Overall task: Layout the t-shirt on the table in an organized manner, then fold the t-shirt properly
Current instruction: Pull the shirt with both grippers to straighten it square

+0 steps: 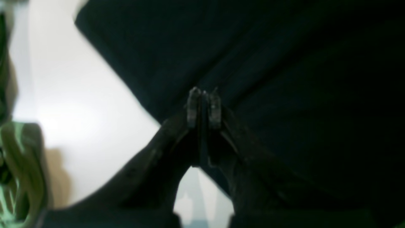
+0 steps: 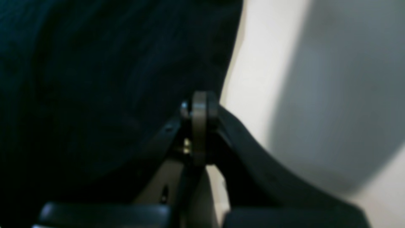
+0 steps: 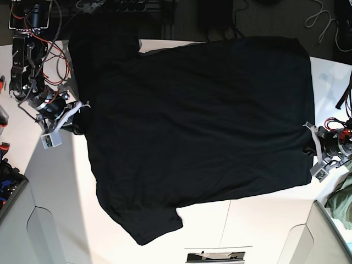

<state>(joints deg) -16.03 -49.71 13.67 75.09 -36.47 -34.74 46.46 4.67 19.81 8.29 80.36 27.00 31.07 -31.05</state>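
The black t-shirt [image 3: 198, 121] lies spread wide over the white table [image 3: 264, 220], one sleeve toward the front at the bottom left and one at the top left. My left gripper [image 3: 311, 142] sits at the shirt's right edge. In the left wrist view its fingers [image 1: 193, 106] are shut above the t-shirt [image 1: 284, 79]. My right gripper [image 3: 82, 113] is at the shirt's left edge. In the right wrist view the right gripper [image 2: 200, 106] is shut right at the hem of the t-shirt [image 2: 95, 79], with bare table [image 2: 253, 63] beside it.
An olive-green garment [image 3: 344, 201] lies in a grey bin at the table's right; the same green garment [image 1: 19, 164] shows left of the left gripper. A bin [image 3: 10, 190] with colourful items stands at the left. Cables [image 3: 55, 49] trail behind the right arm.
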